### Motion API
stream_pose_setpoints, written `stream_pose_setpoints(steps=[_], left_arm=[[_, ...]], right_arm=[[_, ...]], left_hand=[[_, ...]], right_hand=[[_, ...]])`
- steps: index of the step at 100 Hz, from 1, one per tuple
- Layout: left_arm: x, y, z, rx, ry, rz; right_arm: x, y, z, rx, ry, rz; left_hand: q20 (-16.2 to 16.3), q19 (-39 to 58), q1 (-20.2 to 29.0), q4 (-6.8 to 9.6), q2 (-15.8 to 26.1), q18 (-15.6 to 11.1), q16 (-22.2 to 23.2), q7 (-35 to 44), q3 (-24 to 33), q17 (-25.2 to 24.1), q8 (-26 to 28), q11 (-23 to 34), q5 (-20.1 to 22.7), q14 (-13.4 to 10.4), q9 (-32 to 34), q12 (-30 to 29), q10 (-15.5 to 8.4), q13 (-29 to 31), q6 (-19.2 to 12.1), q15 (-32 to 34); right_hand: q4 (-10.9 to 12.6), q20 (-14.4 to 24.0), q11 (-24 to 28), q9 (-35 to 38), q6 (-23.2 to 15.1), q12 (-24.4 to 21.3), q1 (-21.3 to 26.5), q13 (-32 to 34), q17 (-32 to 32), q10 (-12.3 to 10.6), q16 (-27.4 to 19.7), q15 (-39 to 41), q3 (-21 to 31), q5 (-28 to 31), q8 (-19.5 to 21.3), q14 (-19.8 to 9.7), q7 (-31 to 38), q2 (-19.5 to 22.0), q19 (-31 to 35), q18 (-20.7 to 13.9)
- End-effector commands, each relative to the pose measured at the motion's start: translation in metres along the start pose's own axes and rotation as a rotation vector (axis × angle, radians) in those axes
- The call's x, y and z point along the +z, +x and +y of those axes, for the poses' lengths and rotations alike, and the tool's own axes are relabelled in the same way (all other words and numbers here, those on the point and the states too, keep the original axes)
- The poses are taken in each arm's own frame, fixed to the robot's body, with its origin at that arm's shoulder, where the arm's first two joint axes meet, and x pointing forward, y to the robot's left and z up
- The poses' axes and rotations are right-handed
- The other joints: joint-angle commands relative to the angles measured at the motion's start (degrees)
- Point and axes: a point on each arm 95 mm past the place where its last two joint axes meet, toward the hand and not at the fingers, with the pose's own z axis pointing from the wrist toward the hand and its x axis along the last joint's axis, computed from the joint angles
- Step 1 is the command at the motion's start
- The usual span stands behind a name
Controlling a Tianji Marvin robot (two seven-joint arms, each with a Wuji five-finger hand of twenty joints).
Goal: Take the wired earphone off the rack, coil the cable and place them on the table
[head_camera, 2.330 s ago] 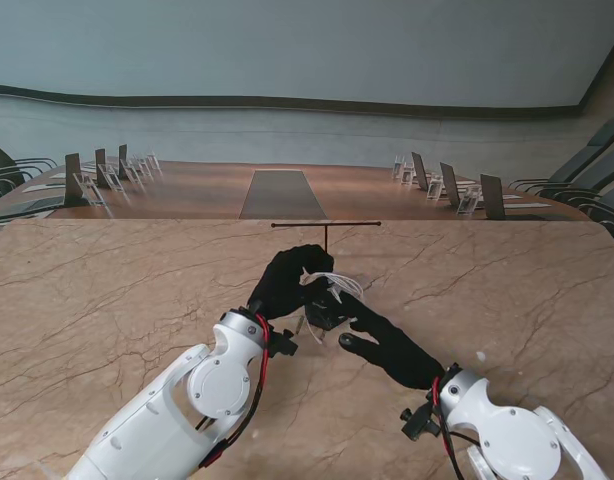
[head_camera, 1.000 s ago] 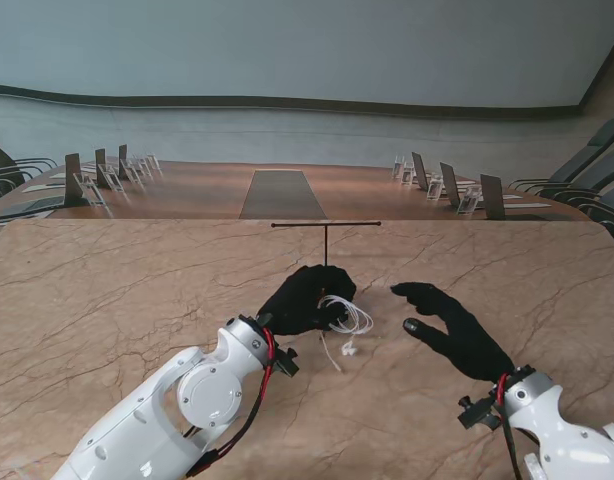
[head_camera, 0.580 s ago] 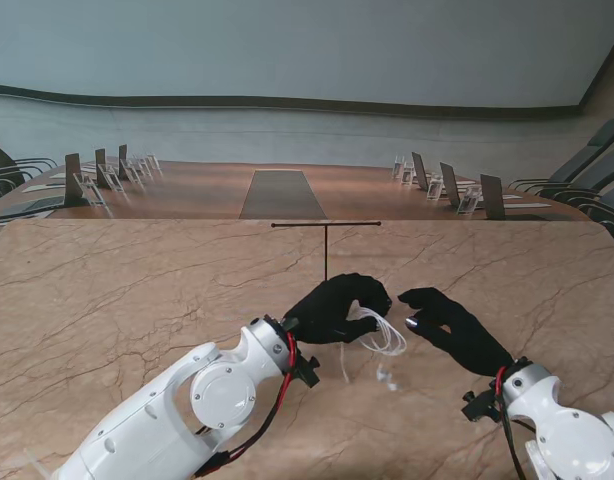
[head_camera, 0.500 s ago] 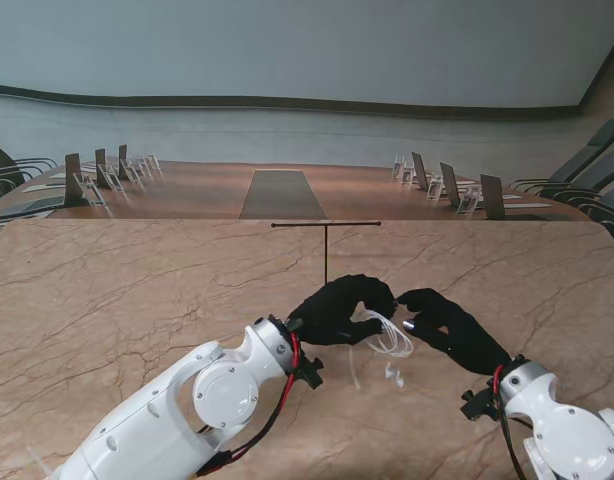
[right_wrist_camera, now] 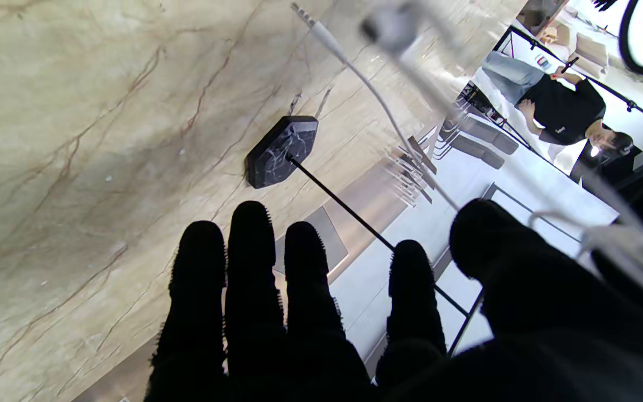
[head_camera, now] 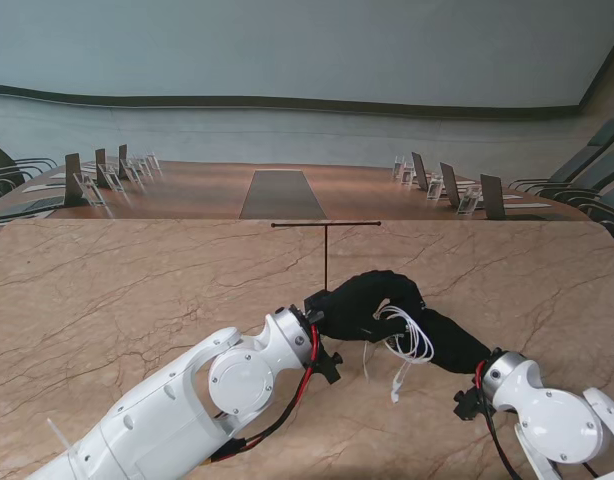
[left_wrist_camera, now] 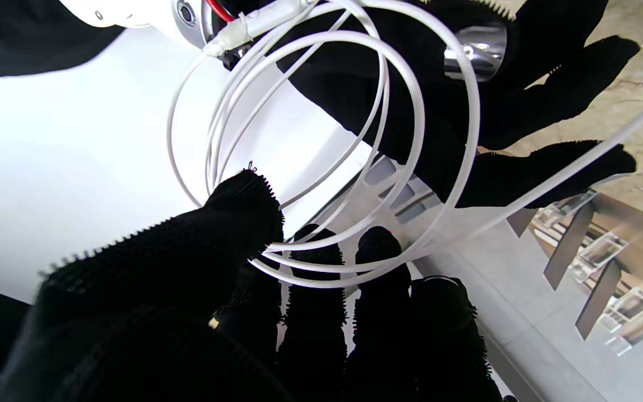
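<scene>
My left hand (head_camera: 372, 303) pinches the light, limp earphone cable (head_camera: 412, 340) coil nearer me than the rack (head_camera: 326, 245); right hand (head_camera: 452, 340) spread, empty

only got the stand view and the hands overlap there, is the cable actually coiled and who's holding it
Observer: In the left wrist view the earphone cable forms several round loops, pinched between the left hand thumb and its fingers.
Operator: is the right hand on it too
Observer: The right wrist view shows the right hand with its fingers straight and apart, closed on nothing; cable strands run close past its thumb.
Operator: any loose end
Observer: Yes, the plug hangs free on a straight strand above the table.
Operator: rack clear of it?
Observer: The rack stands upright on its dark base with no cable on it.
</scene>
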Motion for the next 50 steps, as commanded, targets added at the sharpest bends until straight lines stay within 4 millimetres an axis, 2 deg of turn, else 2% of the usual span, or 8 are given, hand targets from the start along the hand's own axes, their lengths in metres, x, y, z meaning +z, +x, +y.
stream_pose_setpoints(steps=[1,22,35,42,50], left_arm=[[0.004,0.0,-0.002,-0.006,0.004,0.005],[0.007,-0.005,-0.005,-0.015,0.012,-0.001],[0.007,-0.008,-0.006,-0.022,0.012,-0.004],[0.007,-0.008,-0.007,-0.022,0.013,-0.004],[0.008,-0.008,-0.008,-0.024,0.013,-0.004]], right_arm=[[-0.001,0.007,-0.004,-0.007,0.009,0.013],[0.002,0.013,-0.01,-0.018,0.04,0.019],[0.008,0.015,-0.014,-0.015,0.057,0.014],[0.011,0.015,-0.016,-0.012,0.066,0.009],[0.015,0.015,-0.019,0.0,0.072,0.003]], left_hand=[[2.4,0.8,2.9,1.04,2.1,-2.7,1.0,6.3,0.8,-0.4,3.1,0.4,0.2,-0.1,-0.1,1.7,-2.0,-0.4,-5.5,0.9],[2.0,0.7,2.9,1.1,2.1,-2.7,0.9,6.2,0.7,-0.3,3.3,0.3,0.1,-0.1,0.0,1.7,-2.0,-0.4,-5.5,0.8],[1.8,0.7,2.9,1.14,2.1,-2.6,0.9,6.2,0.6,-0.4,3.4,0.3,0.1,-0.1,-0.1,1.7,-2.0,-0.4,-5.4,0.8],[1.7,0.6,2.9,1.15,2.2,-2.6,0.9,6.2,0.6,-0.4,3.4,0.3,0.1,-0.2,-0.1,1.7,-2.1,-0.4,-5.5,0.8],[1.5,0.4,2.9,1.19,2.2,-2.6,0.9,6.1,0.5,-0.6,3.5,0.3,0.1,-0.2,-0.1,1.7,-2.1,-0.4,-5.5,0.7]], right_hand=[[0.0,1.1,1.7,-0.8,-2.4,0.6,-1.6,0.2,0.0,0.6,1.1,1.7,1.7,-1.4,0.1,0.0,-1.4,-3.6,2.2,0.4],[-0.9,1.2,1.9,-1.6,-1.8,0.6,-2.1,0.5,0.3,0.6,1.3,2.3,0.5,-1.4,-0.6,-0.1,-4.3,-4.1,2.5,0.4],[-1.1,1.7,3.7,-1.6,2.3,1.5,-1.6,0.9,0.6,0.8,2.1,3.9,0.8,-1.4,-0.4,-0.2,-5.2,-4.7,3.6,0.6],[-1.3,2.2,5.0,-1.6,2.0,2.1,-1.4,1.2,0.8,1.1,2.8,5.2,1.3,-1.3,0.8,-0.2,-3.7,-4.8,4.3,0.7],[-1.3,2.9,6.6,-1.4,0.7,3.2,-0.4,1.6,1.0,1.9,3.7,7.3,2.3,-1.1,3.7,0.2,1.0,-5.0,5.7,1.2]])
